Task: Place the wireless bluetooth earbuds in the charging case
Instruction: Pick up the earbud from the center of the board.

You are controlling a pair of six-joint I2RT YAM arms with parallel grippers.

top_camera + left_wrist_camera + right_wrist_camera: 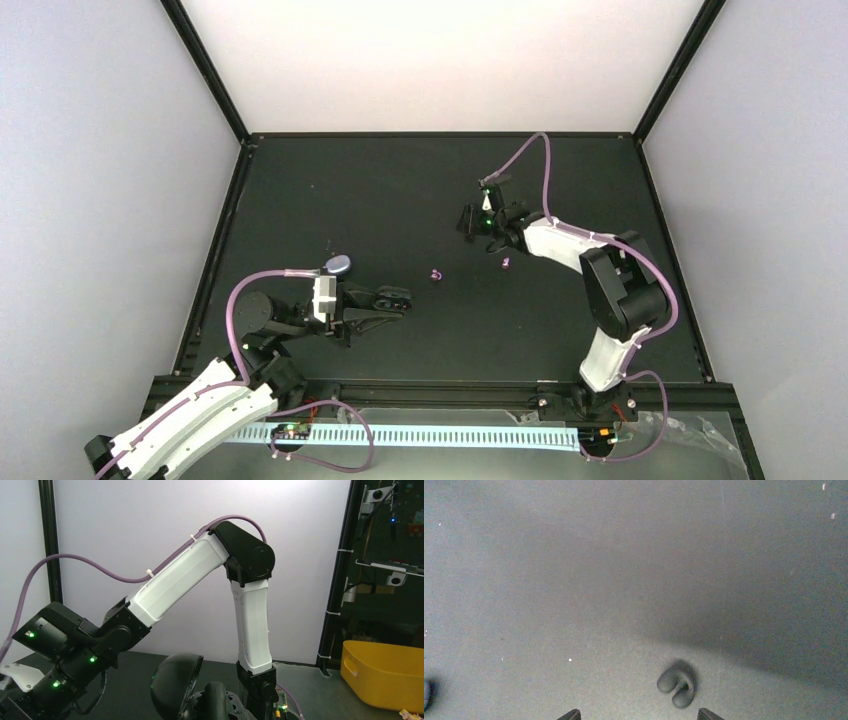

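Observation:
A black charging case sits in my left gripper, left of the table's middle. In the left wrist view the case has its lid standing open, and one finger presses against its base. Two purple-pink earbuds lie on the black table between the arms. My right gripper hangs over the far middle of the table, jaws wide apart. In the right wrist view one of the earbuds lies on the table just ahead of its fingertips.
A grey-purple oval case lies beside the left wrist. A dark blurred spot shows at the right wrist view's left edge. The right arm stands in front of the left wrist camera. A yellow bin sits outside the frame.

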